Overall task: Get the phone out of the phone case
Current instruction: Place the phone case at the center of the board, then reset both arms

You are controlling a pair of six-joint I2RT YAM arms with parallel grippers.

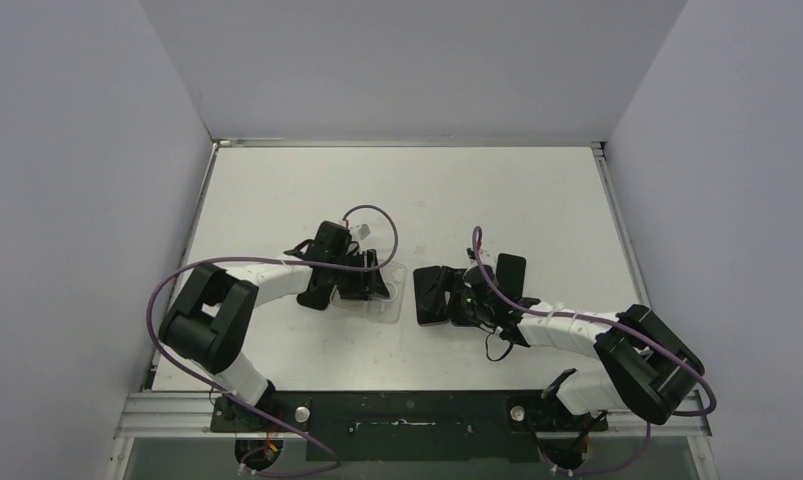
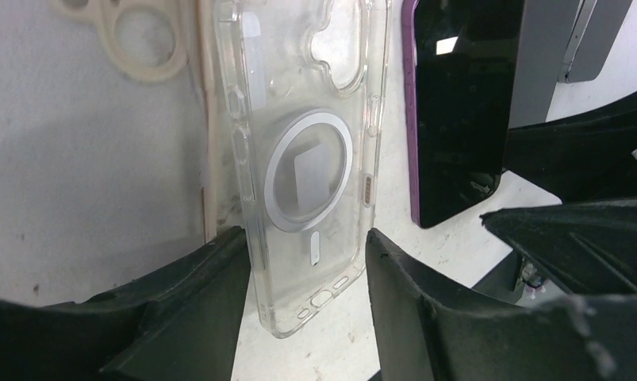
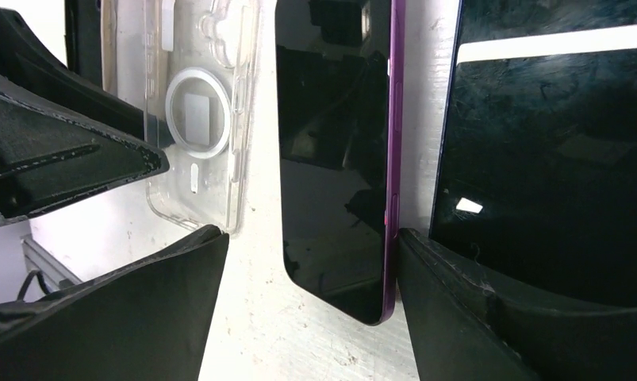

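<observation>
Pale grey walls (image 1: 77, 150) are enclosing the white bench (image 1: 277, 200), where the clear phone case (image 2: 311, 159) is lying empty beside the purple phone (image 3: 335, 159). The left gripper (image 2: 307, 270) is straddling the case, the right gripper (image 3: 311, 262) the phone, both open and gripping nothing.

I find no readable text, label, brand, number or sign in any view. The clear phone case (image 2: 299, 71) bears a plain unmarked ring (image 2: 270, 171) and a short bar below it. The phone (image 3: 335, 159) screen is dark, showing reflections only.
</observation>
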